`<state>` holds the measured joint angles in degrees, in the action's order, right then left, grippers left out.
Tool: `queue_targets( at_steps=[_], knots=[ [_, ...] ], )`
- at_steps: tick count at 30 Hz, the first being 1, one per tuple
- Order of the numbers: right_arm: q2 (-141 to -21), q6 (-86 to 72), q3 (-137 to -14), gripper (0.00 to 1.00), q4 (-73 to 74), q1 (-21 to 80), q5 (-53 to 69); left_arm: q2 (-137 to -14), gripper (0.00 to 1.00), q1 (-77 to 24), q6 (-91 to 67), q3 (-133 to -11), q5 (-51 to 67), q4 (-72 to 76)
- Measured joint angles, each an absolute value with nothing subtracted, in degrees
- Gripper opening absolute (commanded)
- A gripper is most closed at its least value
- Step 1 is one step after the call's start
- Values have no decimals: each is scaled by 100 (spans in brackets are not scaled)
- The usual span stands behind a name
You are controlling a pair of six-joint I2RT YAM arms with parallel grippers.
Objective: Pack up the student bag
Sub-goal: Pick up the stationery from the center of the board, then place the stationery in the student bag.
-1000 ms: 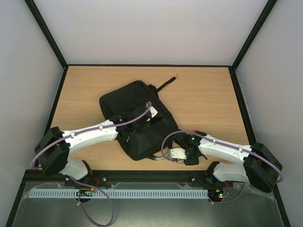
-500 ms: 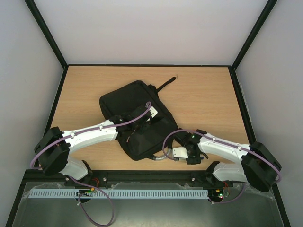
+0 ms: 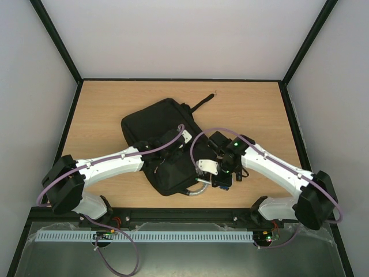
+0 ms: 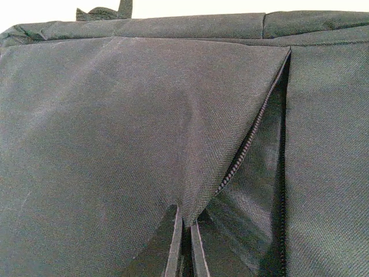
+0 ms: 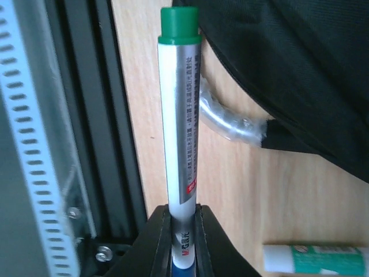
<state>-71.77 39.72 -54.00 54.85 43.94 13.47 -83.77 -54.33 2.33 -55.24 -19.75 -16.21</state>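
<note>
Nearest, the right gripper (image 5: 183,222) pinches a green-capped marker (image 5: 180,115) by its tail, barrel pointing straight out from the jaws. The student bag (image 5: 288,69) lies just leftward on the table (image 3: 253,109). There the left gripper (image 4: 183,245) pinches the flap (image 4: 144,127) beside the open zip (image 4: 253,138).

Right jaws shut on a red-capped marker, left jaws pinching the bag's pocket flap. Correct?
Nearly. The marker has a green cap, not a red one, as the right wrist view shows. The rest stands.
</note>
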Motion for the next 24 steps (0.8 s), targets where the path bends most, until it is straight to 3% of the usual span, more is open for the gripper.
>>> queue_targets(
  at_steps=[12,24],
  knots=[
    [-8156,3562,-6379,1,5951,3603,3013,-8197,2,-5437,32,-5509,-1990,-1619],
    [-9231,2698,-6982,1,5996,3173,3511,-8097,2,-5441,-25,-5446,-1905,-1590]
  ],
)
